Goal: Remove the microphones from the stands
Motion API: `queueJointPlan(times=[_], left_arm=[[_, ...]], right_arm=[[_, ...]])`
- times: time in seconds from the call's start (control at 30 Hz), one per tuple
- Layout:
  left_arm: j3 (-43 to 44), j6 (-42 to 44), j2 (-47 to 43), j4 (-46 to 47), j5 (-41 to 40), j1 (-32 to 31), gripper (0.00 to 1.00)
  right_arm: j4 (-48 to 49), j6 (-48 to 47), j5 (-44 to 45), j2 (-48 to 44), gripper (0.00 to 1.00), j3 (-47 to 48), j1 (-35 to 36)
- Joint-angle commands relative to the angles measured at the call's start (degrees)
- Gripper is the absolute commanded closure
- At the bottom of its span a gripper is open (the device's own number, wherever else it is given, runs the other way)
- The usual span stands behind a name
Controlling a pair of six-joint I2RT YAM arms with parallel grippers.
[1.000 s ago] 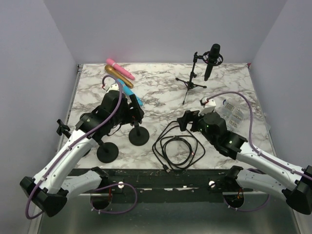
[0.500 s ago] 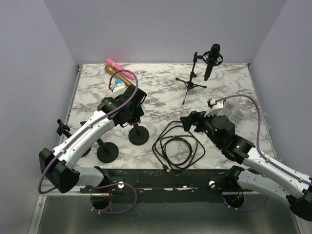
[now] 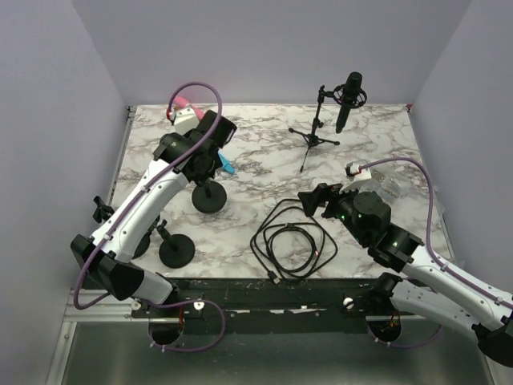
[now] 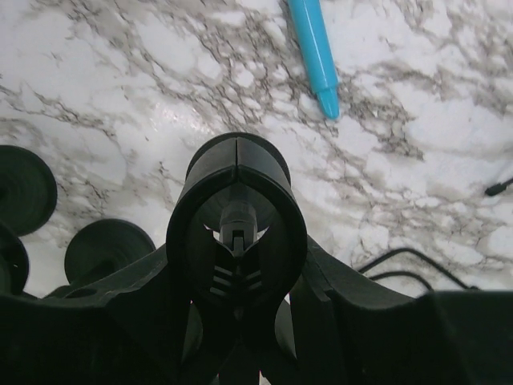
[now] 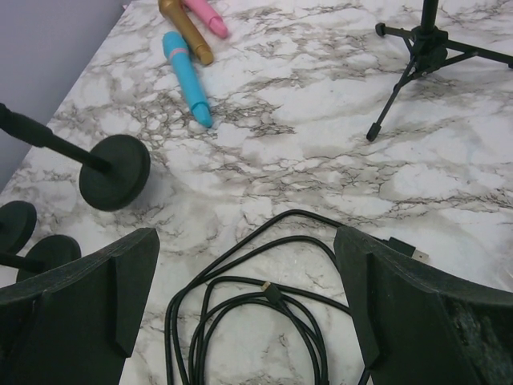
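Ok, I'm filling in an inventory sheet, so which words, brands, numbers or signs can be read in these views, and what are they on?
None can be read.
The microphone and its tripod stand: no print shows.
The blue wand, gold wand and pink wand: plain.
The round-base stand: no marking shows.
The clear packets: any print too small to tell.

Bare marble surface (image 3: 264, 156) lies open at frame centre, between the coiled cable (image 3: 292, 241) below and the tripod stand (image 3: 315, 138) at upper right; round-base stands (image 3: 176, 250) crowd the lower left, coloured microphones (image 5: 186, 70) the upper left
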Motion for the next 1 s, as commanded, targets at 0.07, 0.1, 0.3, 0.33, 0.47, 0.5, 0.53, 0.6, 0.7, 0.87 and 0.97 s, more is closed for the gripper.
queueJointPlan(times=[0.07,0.1,0.3,0.33,0.47,0.5,0.53,0.6,0.7,0.87,0.97], left_arm=[[4.2,8.9,-1.9,4.1,-3.0,10.2,0.71],[4.2,10.0,-1.9,5.0,-3.4,11.9,0.71],[4.3,14.1,-1.3,8.2,-2.7,21.9,0.70],[4.3,14.3,-1.0,8.2,-2.5,23.8,0.71],[2.2,14.4,0.0,10.0,-0.3,30.9,0.70],[1.5,14.4,0.1,11.0,0.7,32.6,0.69],[0.8,14.7,0.4,12.0,1.5,33.8,0.69],[0.5,14.4,1.4,12.1,2.4,36.7,0.69],[-0.5,12.7,2.6,11.1,4.0,39.9,0.69],[-7.0,12.0,1.4,15.6,5.9,42.3,0.49],[-8.2,11.5,2.5,15.4,6.3,43.1,0.33]], right_arm=[[-1.7,0.9,-0.2,0.1,0.00,0.5,0.0],[-1.9,1.0,-0.4,0.3,0.00,0.6,0.0],[-3.6,0.1,1.8,0.5,0.00,2.3,0.0],[-3.8,-0.1,2.2,0.5,0.00,2.4,-0.1],[-3.4,0.4,2.9,0.5,0.00,2.5,0.0],[-3.4,0.5,2.8,0.8,0.00,2.8,0.0],[-3.3,0.4,2.4,1.3,0.00,3.1,0.1],[-3.6,0.4,1.5,2.6,0.00,4.3,0.0],[-5.0,0.0,1.2,4.5,0.00,6.3,0.0],[-6.4,-1.2,4.9,5.1,0.00,8.3,0.0],[-6.3,-1.7,5.0,4.6,0.00,9.0,0.0]])
